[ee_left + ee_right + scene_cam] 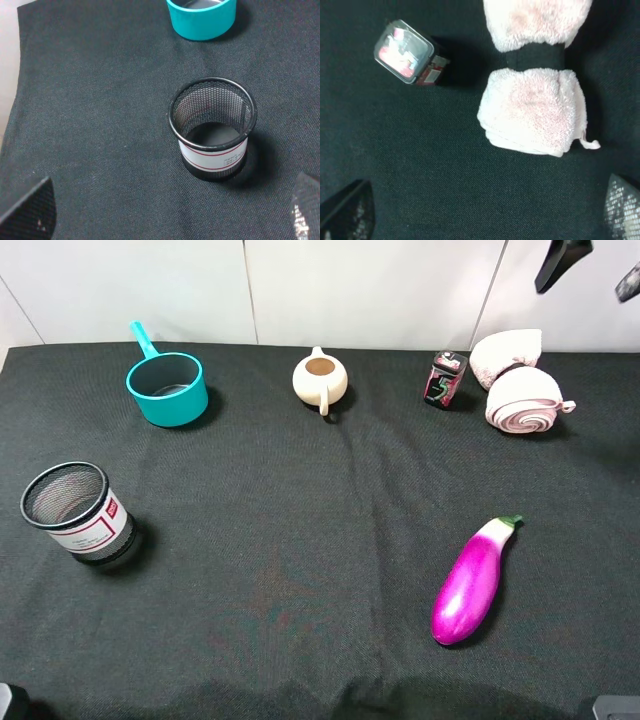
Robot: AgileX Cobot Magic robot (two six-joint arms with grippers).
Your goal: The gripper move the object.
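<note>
Exterior high view shows a black cloth-covered table (300,540) with the object (515,385), a pale pink cloth rolled into two joined lumps, lying at the far right near the back edge; just beside it on its left stands a small dark tin (445,378) with red and green print, close but not touching; further left along the back sit a cream teapot (320,378) and a teal pot (167,388) with a handle pointing away; a black mesh cup (78,512) with a white label stands at the left, and a purple eggplant (474,582) lies on the near right, well apart from the cloth; the right gripper (590,265) shows only as dark finger tips at the upper right corner, above and apart from the pink bundle. Right wrist view looks down on the two lumps with a dark gap between them and the tin beside them; the fingertips (347,212) sit spread at the frame corners with nothing between them, so the jaws stand apart and hold nothing. Left wrist view shows the left gripper (165,210) likewise spread wide and holding nothing, facing the mesh cup with the teal pot beyond.
</note>
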